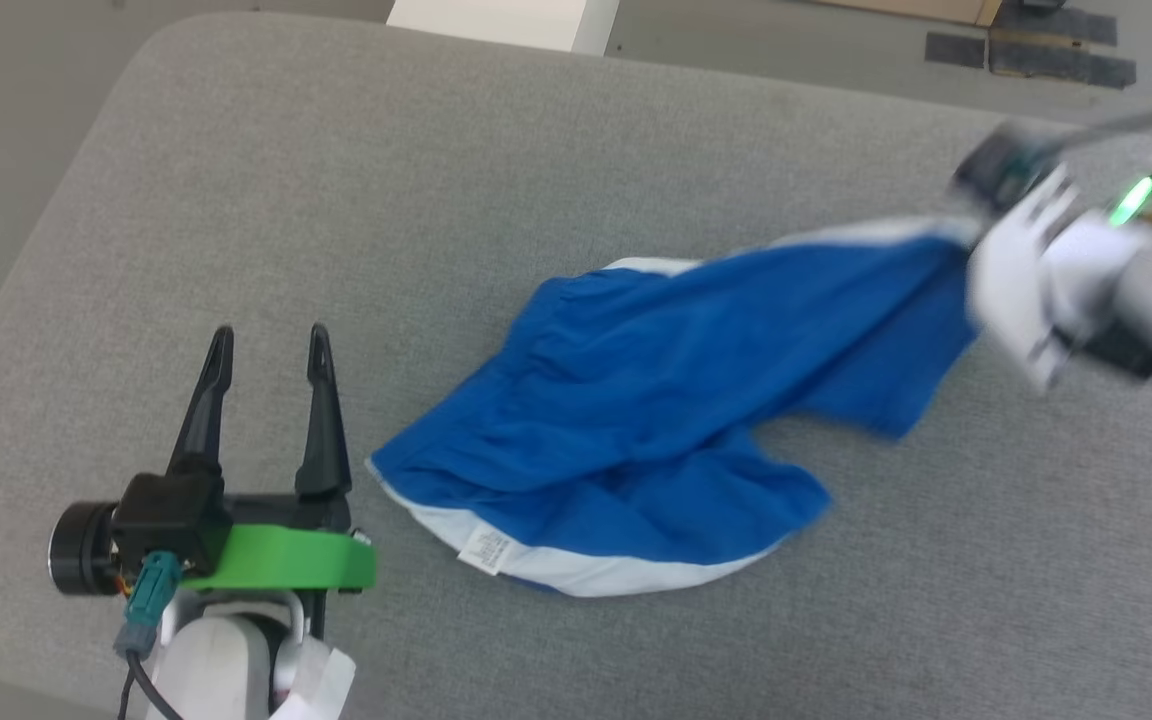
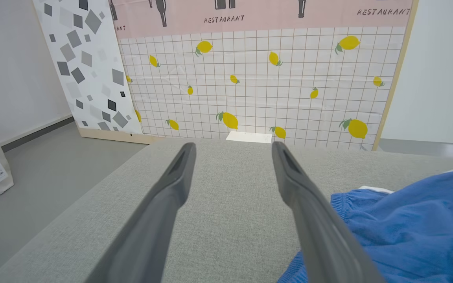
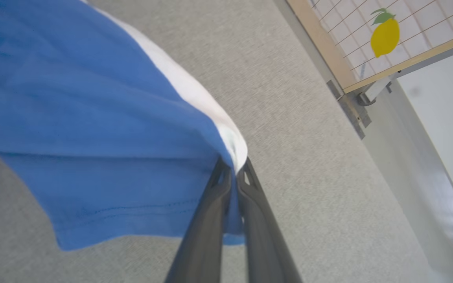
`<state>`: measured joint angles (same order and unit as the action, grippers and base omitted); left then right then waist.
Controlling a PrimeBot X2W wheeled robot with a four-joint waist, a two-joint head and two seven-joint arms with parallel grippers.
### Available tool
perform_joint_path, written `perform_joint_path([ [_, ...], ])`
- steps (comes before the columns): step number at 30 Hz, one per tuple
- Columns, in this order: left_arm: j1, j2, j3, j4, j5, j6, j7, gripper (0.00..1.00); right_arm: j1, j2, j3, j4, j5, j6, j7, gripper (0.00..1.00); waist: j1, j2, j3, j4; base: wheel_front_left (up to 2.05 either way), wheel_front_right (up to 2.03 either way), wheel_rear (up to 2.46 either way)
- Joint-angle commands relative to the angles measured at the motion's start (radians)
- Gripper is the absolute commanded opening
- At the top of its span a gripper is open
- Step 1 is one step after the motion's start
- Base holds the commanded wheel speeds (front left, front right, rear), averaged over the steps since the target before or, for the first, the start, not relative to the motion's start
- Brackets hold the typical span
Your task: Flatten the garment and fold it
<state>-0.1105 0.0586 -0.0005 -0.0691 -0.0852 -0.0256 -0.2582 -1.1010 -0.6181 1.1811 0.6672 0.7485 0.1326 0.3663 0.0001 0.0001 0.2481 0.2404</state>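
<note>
The grey padded surface (image 1: 436,200) runs out of the head view at its near and right edges. On it lies the garment (image 1: 656,400), blue shorts crumpled so that one leg folds over the other and much of the underside is hidden. Its long axis runs from just beside the left gripper (image 1: 271,335) up and across to the right gripper (image 3: 234,167), and the stretched leg points at the right gripper. The right wrist view shows that gripper's fingers (image 3: 207,220) pressed together on the leg's hem corner, where blue meets the white side stripe (image 3: 195,94). In the head view the right arm is badly blurred, and the pinched end seems lifted off the surface, though this is hard to judge. The left gripper hovers with its fingers (image 2: 163,196) spread wide and nothing between them, and the gathered waistband (image 2: 344,200) lies just off its right finger. A small white tag (image 1: 485,550) lies on the near stripe, its print too small to read.
</note>
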Motion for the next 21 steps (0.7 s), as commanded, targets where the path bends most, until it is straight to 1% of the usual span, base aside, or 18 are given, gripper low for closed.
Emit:
perform_joint_path([
  [1,-0.022,-0.007,-0.006,-0.009,0.009,-0.005,-0.004,1.00,-0.037,-0.003,-0.010,0.031,0.001,-0.002,-0.007,0.00,-0.0001,-0.0001,0.035,0.019,0.00,0.00,0.00],
  [4,-0.047,-0.008,-0.028,-0.021,0.004,-0.006,-0.004,1.00,-0.103,-0.009,-0.041,0.121,-0.003,-0.002,-0.036,0.00,-0.0001,-0.0001,0.076,0.046,0.00,0.00,0.00],
  [7,-0.068,-0.008,-0.054,-0.026,-0.015,0.004,-0.004,1.00,-0.144,-0.001,-0.059,0.231,-0.035,-0.002,-0.085,0.00,-0.0001,-0.0001,0.114,0.073,0.00,0.00,0.00],
  [11,-0.076,-0.008,-0.071,-0.027,-0.030,0.025,-0.004,1.00,-0.136,0.047,-0.068,0.345,-0.065,-0.002,-0.157,0.00,-0.0001,-0.0001,0.136,0.083,0.00,0.00,0.00],
  [12,-0.075,-0.008,-0.072,-0.026,-0.031,0.028,-0.004,1.00,-0.128,0.060,-0.070,0.362,-0.062,-0.002,-0.171,0.12,-0.0001,-0.0001,0.137,0.082,0.00,0.00,0.00],
  [13,-0.073,-0.008,-0.071,-0.026,-0.030,0.032,-0.004,1.00,-0.119,0.076,-0.073,0.379,-0.059,-0.002,-0.193,0.78,-0.0001,-0.0001,0.136,0.078,0.00,0.00,0.00],
  [14,-0.071,-0.008,-0.070,-0.024,-0.030,0.034,-0.004,1.00,-0.114,0.086,-0.070,0.391,-0.063,-0.002,-0.211,1.00,-0.0001,-0.0001,0.132,0.074,0.00,0.00,0.00],
  [17,-0.069,-0.008,-0.066,-0.013,-0.023,0.033,-0.004,1.00,-0.097,0.108,-0.067,0.415,-0.067,-0.002,-0.294,1.00,-0.0001,-0.0001,0.102,0.056,0.00,0.00,0.00],
  [21,-0.051,-0.008,-0.046,-0.002,0.002,0.021,-0.004,1.00,-0.074,0.116,-0.054,0.421,-0.085,-0.002,-0.413,1.00,-0.0001,-0.0001,0.039,0.024,0.00,0.00,0.00],
])
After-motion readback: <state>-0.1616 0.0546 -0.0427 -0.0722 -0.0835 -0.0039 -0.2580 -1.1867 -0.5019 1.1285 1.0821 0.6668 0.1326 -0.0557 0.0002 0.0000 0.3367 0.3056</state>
